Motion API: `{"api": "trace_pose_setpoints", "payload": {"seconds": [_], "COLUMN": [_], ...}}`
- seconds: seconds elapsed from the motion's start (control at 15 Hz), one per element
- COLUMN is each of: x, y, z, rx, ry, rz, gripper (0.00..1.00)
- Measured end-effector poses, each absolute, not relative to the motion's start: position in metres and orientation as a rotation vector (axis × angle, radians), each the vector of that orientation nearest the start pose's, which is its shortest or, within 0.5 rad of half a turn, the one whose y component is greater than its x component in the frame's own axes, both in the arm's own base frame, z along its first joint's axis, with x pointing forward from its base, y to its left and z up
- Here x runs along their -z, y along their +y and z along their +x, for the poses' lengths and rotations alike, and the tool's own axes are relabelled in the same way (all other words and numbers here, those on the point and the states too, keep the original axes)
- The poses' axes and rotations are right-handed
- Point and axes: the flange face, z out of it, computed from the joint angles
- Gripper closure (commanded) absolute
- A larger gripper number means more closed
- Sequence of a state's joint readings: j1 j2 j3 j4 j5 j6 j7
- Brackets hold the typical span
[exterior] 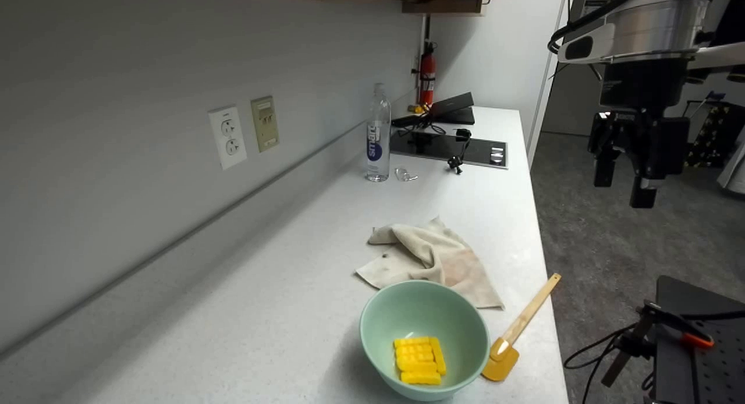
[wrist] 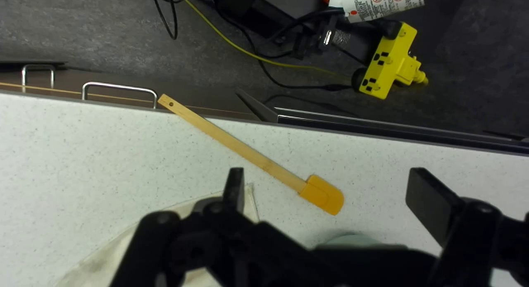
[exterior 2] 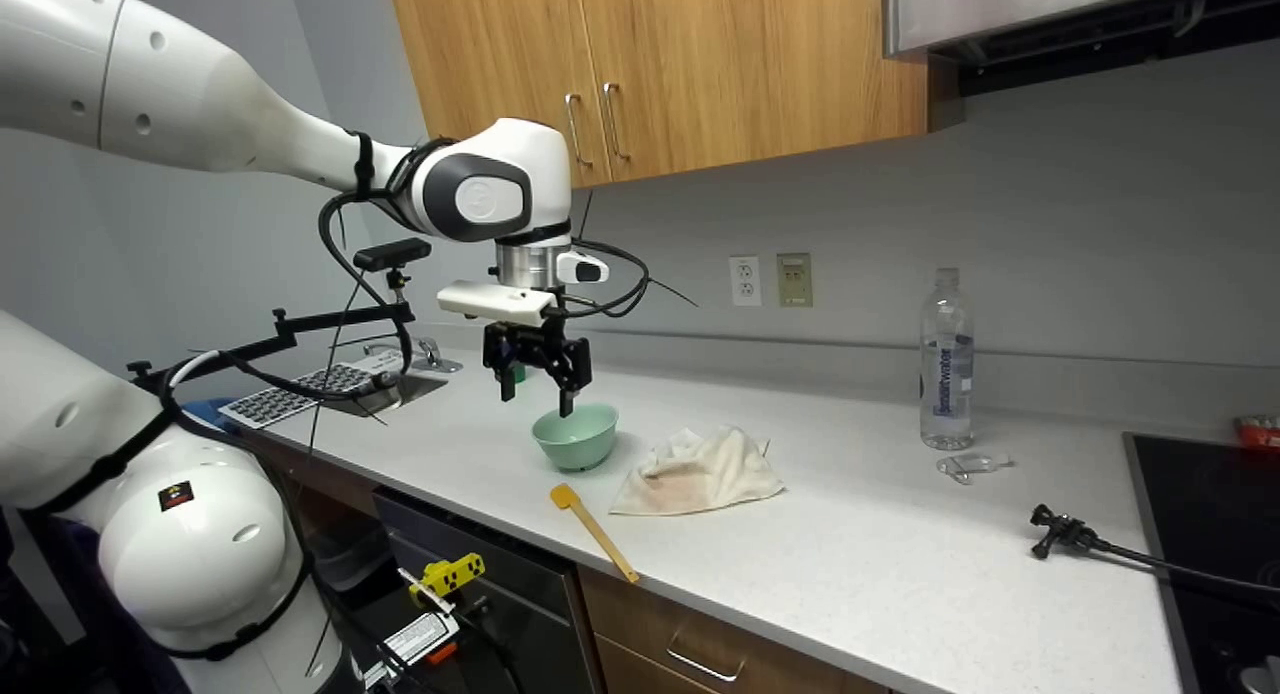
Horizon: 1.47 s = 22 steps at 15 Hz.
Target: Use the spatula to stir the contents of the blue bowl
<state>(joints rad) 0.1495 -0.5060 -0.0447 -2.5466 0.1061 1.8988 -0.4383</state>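
The spatula (wrist: 248,152), with a pale wooden handle and yellow-orange blade (wrist: 324,196), lies flat on the counter; its handle end pokes past the front edge. Beside the blade stands the blue bowl (exterior: 379,322), pale teal-green, also seen in an exterior view (exterior 2: 575,444). Several bright yellow ridged pieces, the contents (exterior: 417,360), rest on its bottom. My gripper (exterior 2: 537,395) hangs above the counter near the bowl, jaws wide apart and nothing between them. In the wrist view the spatula's blade shows far below, between the fingers (wrist: 430,204); the gripper's body hides most of the bowl.
A crumpled beige cloth (exterior 2: 700,474) lies near the bowl. Farther along the counter (exterior 2: 850,554) are a clear water bottle (exterior 2: 946,374), a small clear plastic piece (exterior 2: 972,465), a black cable mount (exterior 2: 1065,531) and a black cooktop (exterior: 483,153). Wooden cabinets (exterior 2: 700,64) hang overhead.
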Motion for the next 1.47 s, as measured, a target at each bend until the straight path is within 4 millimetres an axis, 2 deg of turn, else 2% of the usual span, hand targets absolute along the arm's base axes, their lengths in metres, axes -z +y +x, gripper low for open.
{"api": "trace_pose_setpoints", "payload": {"seconds": [0.2, 0.6, 1.13, 1.47], "x": [-0.425, -0.400, -0.396, -0.375], "y": [0.050, 0.060, 0.061, 0.062], "z": [0.371, 0.368, 0.367, 0.362], "rx": [-0.168, -0.163, -0.176, -0.149], "ry": [-0.890, -1.300, -1.308, -1.339], "rz": [-2.858, -2.678, -2.672, -2.679], "gripper": [0.00, 0.00, 0.00, 0.00]}}
